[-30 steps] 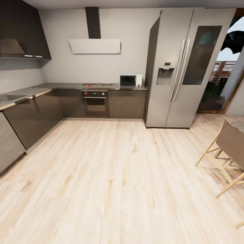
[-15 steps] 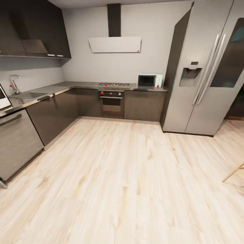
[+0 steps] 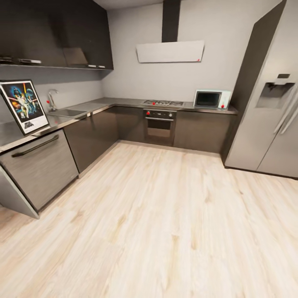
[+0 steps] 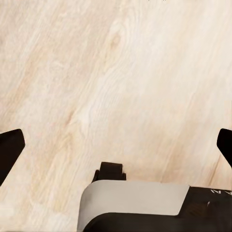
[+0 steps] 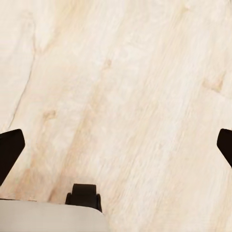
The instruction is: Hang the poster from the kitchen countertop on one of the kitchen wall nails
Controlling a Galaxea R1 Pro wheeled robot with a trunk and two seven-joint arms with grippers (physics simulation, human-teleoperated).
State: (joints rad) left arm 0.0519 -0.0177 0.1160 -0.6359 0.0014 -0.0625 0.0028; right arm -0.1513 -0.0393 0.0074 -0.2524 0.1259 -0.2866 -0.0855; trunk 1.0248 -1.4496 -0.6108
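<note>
The poster [image 3: 24, 106] stands upright on the kitchen countertop [image 3: 82, 108] at the far left of the head view, leaning back toward the wall; it has a black frame, a white border and blue-black artwork. The grey L-shaped countertop runs from there past the sink [image 3: 66, 112] and chrome tap [image 3: 51, 99] to the back wall. In the left wrist view my left gripper [image 4: 116, 150] is open over bare wooden floor, fingertips [image 4: 9, 150] wide apart. My right gripper [image 5: 116, 150] is open too, its fingertips [image 5: 9, 150] spread above the floor.
A built-in oven [image 3: 159, 126] and hob sit in the back run, with a small microwave [image 3: 212, 99] on the counter to the right of the hob. A tall silver fridge [image 3: 273, 111] stands at the right. Dark wall cabinets [image 3: 54, 37] hang above the counter. Light wooden floor [image 3: 165, 215] spreads wide between me and the cabinets.
The camera has swung left: fridge and oven slid right in the picture, the chairs left the view, and the poster came fully into view at the left.
</note>
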